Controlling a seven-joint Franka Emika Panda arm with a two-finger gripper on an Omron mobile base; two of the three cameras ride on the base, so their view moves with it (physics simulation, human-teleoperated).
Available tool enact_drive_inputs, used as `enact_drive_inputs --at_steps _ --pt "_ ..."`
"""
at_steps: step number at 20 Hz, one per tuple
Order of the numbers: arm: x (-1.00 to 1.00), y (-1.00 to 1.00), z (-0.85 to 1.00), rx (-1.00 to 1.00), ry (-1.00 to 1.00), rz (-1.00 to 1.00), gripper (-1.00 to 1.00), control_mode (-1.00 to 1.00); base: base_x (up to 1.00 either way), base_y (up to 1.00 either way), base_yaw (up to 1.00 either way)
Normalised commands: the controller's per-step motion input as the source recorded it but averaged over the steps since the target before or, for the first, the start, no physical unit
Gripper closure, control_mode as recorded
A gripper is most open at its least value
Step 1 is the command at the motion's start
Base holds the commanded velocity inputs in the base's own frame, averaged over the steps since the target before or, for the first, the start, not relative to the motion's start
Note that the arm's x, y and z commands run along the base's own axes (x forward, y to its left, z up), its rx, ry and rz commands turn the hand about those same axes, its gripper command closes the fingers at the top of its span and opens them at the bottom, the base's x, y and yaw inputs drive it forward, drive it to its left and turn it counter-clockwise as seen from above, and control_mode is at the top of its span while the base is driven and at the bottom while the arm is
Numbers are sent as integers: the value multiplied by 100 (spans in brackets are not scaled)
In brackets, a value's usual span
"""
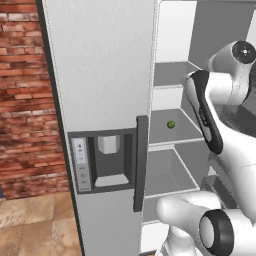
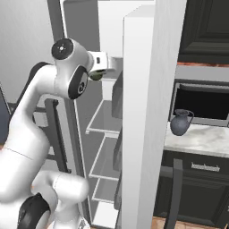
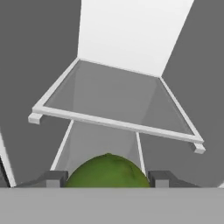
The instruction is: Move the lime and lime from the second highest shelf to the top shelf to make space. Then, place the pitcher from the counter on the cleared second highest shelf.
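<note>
1. Hand view: the pincer (image 3: 107, 178) sits at the bottom centre, its two dark tips clamped either side of a green lime (image 3: 108, 171). Ahead of it, across the middle of the frame, lies a bare grey fridge shelf (image 3: 118, 124) with a pale front edge. I judge this to be the top shelf, the drop-off place.
2. Right base view: at upper left the white arm reaches into the open fridge, the held lime a green spot at the wrist. The pitcher (image 2: 180, 122) stands on the marble desk (image 2: 210, 141) at centre right, untouched.
3. Left base view: the second lime (image 1: 171, 124) rests at centre right on the second highest shelf (image 1: 167, 142).
4. Progress, as I judge it: one lime is lifted but not yet set down; the other lime and the pitcher are still to be moved.
</note>
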Motion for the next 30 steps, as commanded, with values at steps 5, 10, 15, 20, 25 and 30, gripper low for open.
enact_drive_inputs --at_steps 5,10,15,20,25,30 --pt "94 -24 -1 8 0 1 100 -100 0 0 0" --pt "87 -31 -36 7 0 5 100 -100 0 0 0" --pt "89 -14 -42 2 0 3 100 -100 0 0 0" --pt "99 0 -29 0 1 0 100 -100 0 0 0" --pt "100 -4 -25 1 2 1 100 -100 0 0 0" --pt "100 -31 -2 11 0 6 100 -100 0 0 0"
